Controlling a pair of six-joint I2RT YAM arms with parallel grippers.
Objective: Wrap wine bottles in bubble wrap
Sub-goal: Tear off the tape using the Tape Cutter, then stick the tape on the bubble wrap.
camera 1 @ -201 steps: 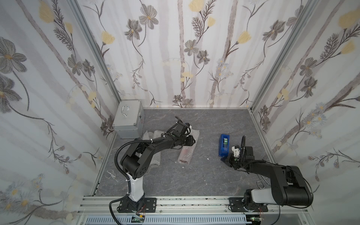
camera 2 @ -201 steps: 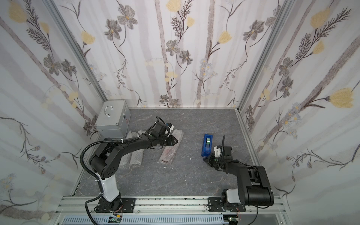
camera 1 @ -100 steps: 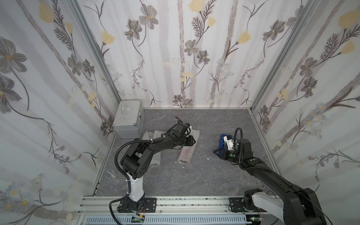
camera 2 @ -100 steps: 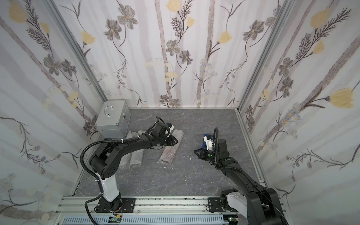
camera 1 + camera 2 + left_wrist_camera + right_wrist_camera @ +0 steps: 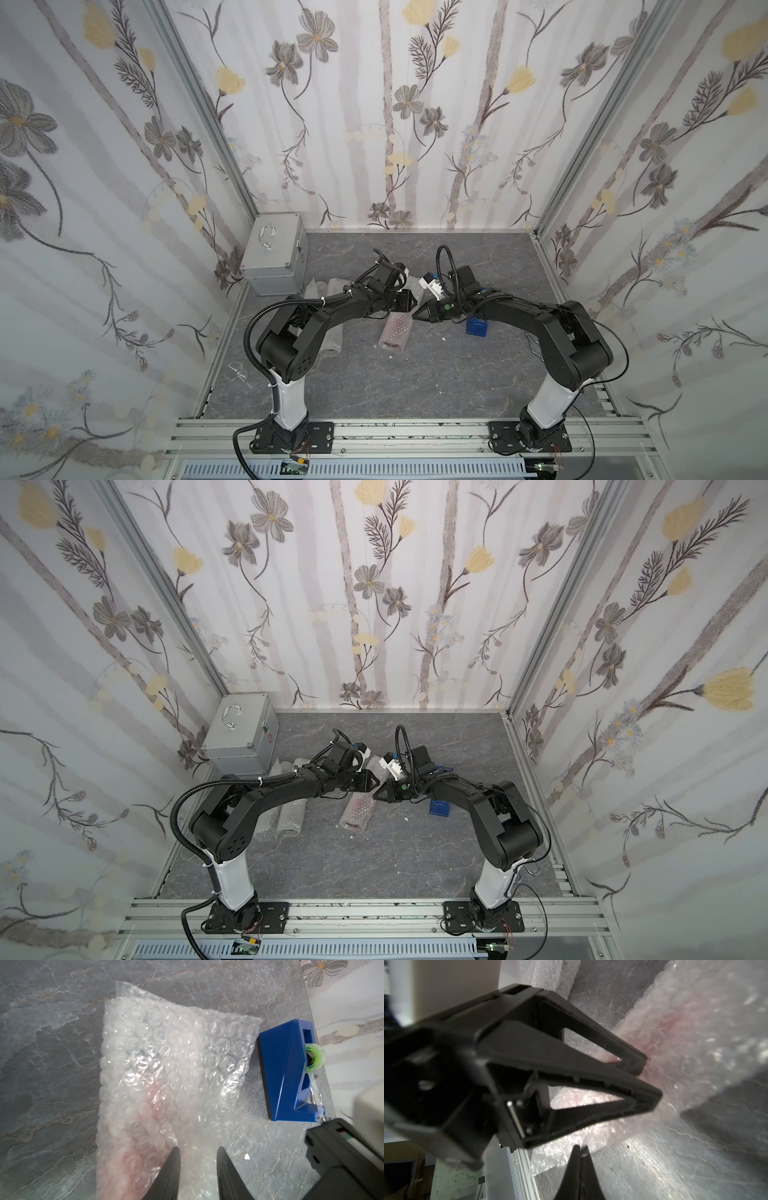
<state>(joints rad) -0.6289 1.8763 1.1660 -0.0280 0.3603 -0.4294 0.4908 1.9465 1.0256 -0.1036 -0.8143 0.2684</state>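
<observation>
In both top views a bubble wrap (image 5: pixel 395 332) (image 5: pixel 356 812) roll lies mid-floor with a wine bottle inside. The bottle shows as a red-pink blur (image 5: pixel 153 1101) through the wrap (image 5: pixel 176 1053). My left gripper (image 5: pixel 411 300) (image 5: pixel 198 1149) bears on the roll's far end, jaws part closed with wrap under them. The right wrist view shows its fingertips (image 5: pixel 641 1061) against the wrap (image 5: pixel 695 1043). My right gripper (image 5: pixel 414 317) (image 5: pixel 580 1147) is shut beside it, a small clear glossy scrap, tape by the look, at its tips.
Two more bubble-wrapped rolls (image 5: pixel 330 332) (image 5: pixel 286 816) lie at the left, partly under my left arm. A silver metal case (image 5: pixel 274 257) stands in the back left corner. The blue tape dispenser (image 5: pixel 477 326) (image 5: pixel 291 1072) sits under my right arm. Tiny white scraps (image 5: pixel 444 338) dot the floor.
My right arm has swung from the tape dispenser at the right to the middle, its shut tip now next to the left gripper. The left arm and the roll have stayed put.
</observation>
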